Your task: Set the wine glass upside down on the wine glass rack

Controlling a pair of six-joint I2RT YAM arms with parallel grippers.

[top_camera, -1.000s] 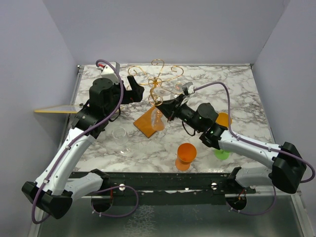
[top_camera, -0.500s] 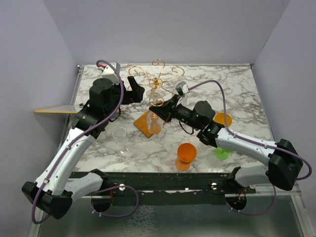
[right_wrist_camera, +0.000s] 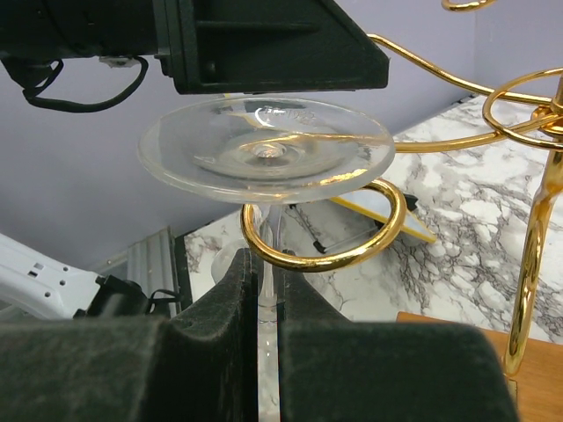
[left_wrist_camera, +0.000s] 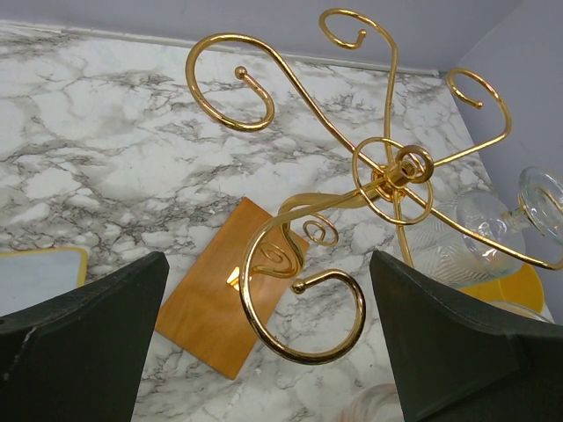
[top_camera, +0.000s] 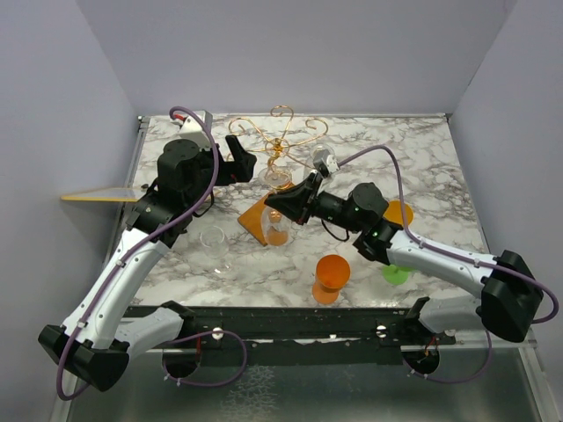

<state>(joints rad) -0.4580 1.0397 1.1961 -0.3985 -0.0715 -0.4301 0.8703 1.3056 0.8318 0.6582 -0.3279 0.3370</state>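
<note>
1. The right claw (right_wrist_camera: 264, 303) pinches the stem of the upside-down wine glass (right_wrist_camera: 264, 149). The stem seems to sit inside a gold loop of the rack (right_wrist_camera: 327, 239).
2. The left claw (top_camera: 239, 164) hangs spread, crowding the foot.
3. An orange cup (top_camera: 332, 274) and a clear glass (top_camera: 214, 242) stand nearby.

Clear wine glass (right_wrist_camera: 264, 149) moves left
The right gripper (right_wrist_camera: 264, 294) carries it, foot up, leftward and nearer; its stem now stands inside the gold wire rack's (left_wrist_camera: 391, 180) near scroll.
</note>
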